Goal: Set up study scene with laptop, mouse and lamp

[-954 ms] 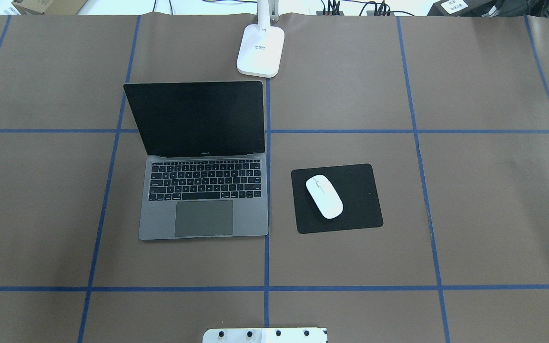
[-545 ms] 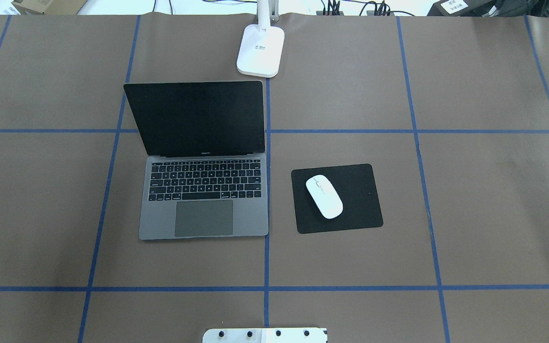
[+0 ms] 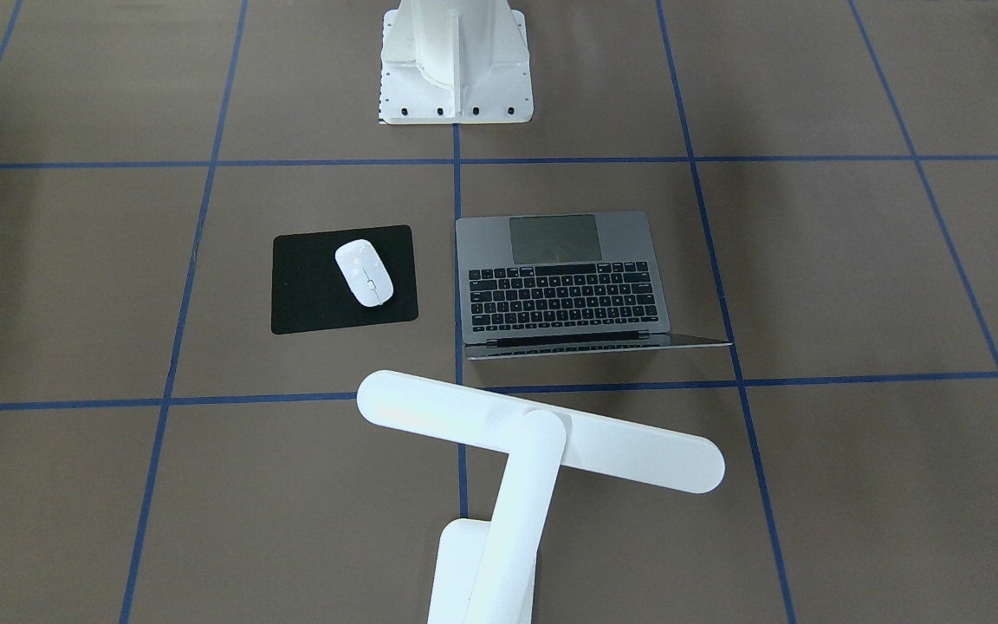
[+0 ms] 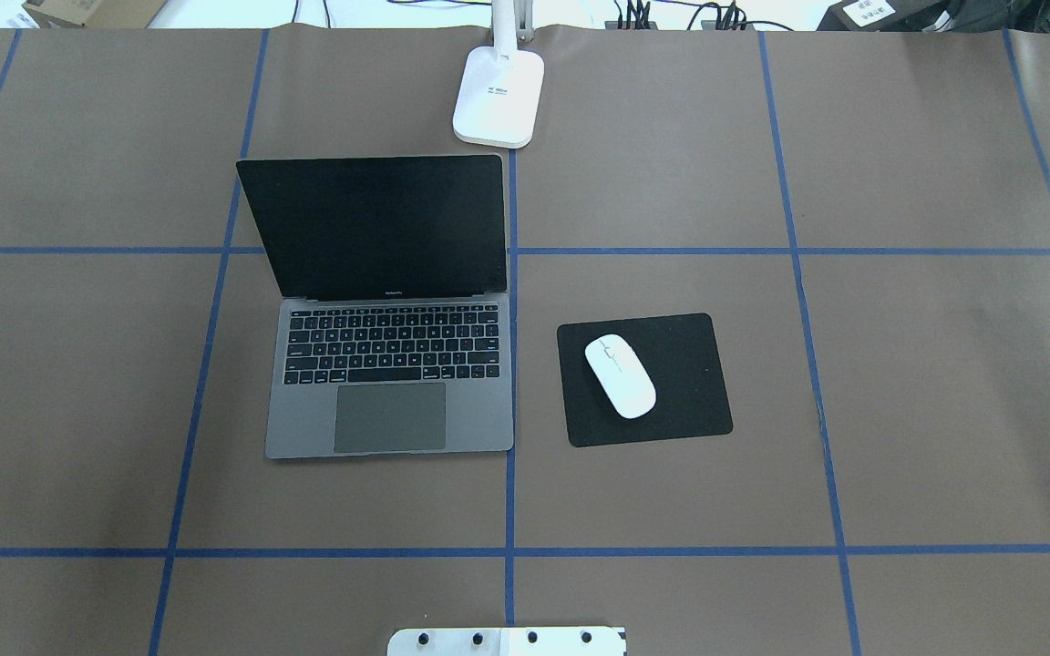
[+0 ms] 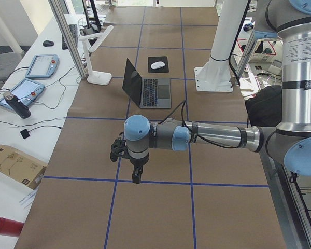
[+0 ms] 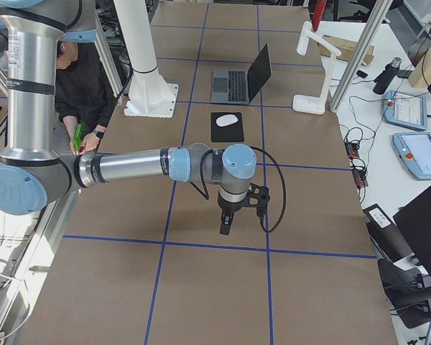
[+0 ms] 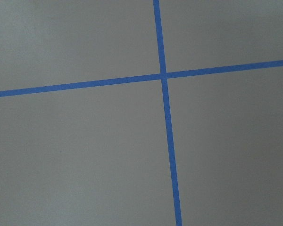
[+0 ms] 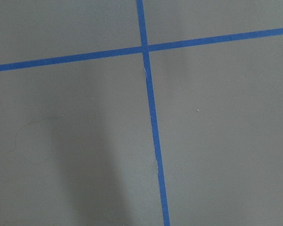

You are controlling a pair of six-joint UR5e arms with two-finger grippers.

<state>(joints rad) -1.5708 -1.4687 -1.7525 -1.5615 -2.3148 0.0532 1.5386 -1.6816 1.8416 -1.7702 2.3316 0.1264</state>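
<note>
white mouse (image 4: 620,388) rests on black mat (image 4: 691,383) — laptop (image 4: 388,364) open beside.

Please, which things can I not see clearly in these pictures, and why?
Left pincer: seen only small in the exterior left view; open or shut cannot be told.
Right pincer: the same, in the exterior right view.
Lamp: the overhead view's top edge cuts off its arm and head.
Laptop: in the front-facing view its screen is nearly edge-on, so the display face is hidden.
</note>
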